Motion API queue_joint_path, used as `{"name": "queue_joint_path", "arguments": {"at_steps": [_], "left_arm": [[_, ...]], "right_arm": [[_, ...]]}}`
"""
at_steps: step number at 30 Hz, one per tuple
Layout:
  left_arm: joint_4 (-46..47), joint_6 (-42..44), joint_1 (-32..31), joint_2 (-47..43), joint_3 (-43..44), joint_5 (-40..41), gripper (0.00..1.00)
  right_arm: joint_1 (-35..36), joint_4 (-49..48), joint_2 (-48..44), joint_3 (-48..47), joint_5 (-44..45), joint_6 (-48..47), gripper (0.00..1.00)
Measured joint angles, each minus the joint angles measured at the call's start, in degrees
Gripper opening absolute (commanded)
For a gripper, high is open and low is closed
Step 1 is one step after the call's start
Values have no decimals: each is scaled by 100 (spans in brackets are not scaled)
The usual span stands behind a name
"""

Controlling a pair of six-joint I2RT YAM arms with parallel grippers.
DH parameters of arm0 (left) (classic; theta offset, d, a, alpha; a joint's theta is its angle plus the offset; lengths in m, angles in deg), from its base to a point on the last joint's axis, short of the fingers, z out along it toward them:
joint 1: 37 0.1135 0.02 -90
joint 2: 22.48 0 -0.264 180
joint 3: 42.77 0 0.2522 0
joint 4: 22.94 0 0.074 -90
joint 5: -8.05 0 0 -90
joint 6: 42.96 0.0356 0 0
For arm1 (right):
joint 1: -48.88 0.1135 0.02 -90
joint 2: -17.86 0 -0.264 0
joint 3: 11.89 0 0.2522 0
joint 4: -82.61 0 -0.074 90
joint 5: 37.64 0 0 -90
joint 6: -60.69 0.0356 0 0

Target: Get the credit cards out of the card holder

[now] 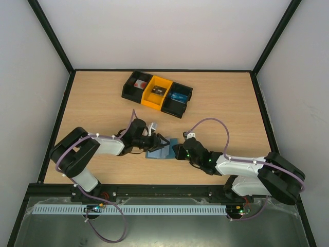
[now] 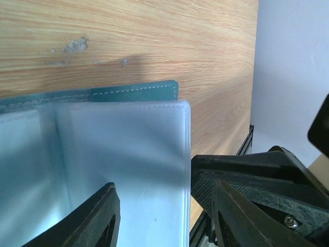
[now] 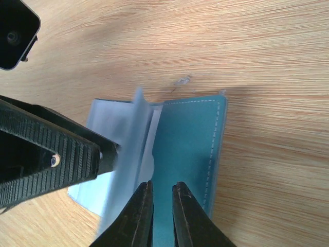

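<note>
The card holder [image 1: 160, 150] lies open on the bench [image 1: 231, 108] at centre frame in the top view, its long axis left to right, between my pincers. My left pincer [image 2: 164, 193] is spread over a clear sleeve [image 2: 123, 154]. The right wrist view shows that sleeve standing up at the fold, and my right pincer [image 3: 162, 193] nearly pressed together, pinching the holder's teal panel.

The left arm [image 1: 110, 145] and right arm [image 1: 241, 165] have white link shells between bulky black joint housings, each trailing a looping purple cable [image 1: 211, 121]. Small green lights [image 1: 188, 153] glow near the right wrist. The fingers [image 2: 97, 221] are matte black and ribbed, one carrying a silver screw [image 2: 289, 222].
</note>
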Motion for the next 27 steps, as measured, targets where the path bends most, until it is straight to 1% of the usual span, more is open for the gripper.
{"name": "queue_joint_path", "arguments": {"at_steps": [3, 9, 16, 22, 27], "left_arm": [[22, -48, -85, 122, 66, -9, 54], [66, -28, -136, 247, 291, 7, 54], [76, 11, -136, 470, 352, 74, 58], [-24, 118, -131, 365, 365, 157, 62], [-87, 122, -61, 114, 354, 214, 63]], "right_arm": [[-2, 105, -24, 0, 81, -20, 10], [-2, 177, -37, 37, 164, 2, 11], [-2, 269, -516, 76, 184, 20, 12], [-2, -85, -629, 175, -157, 105, 12], [-2, -507, -332, 184, -463, 254, 12]]}}
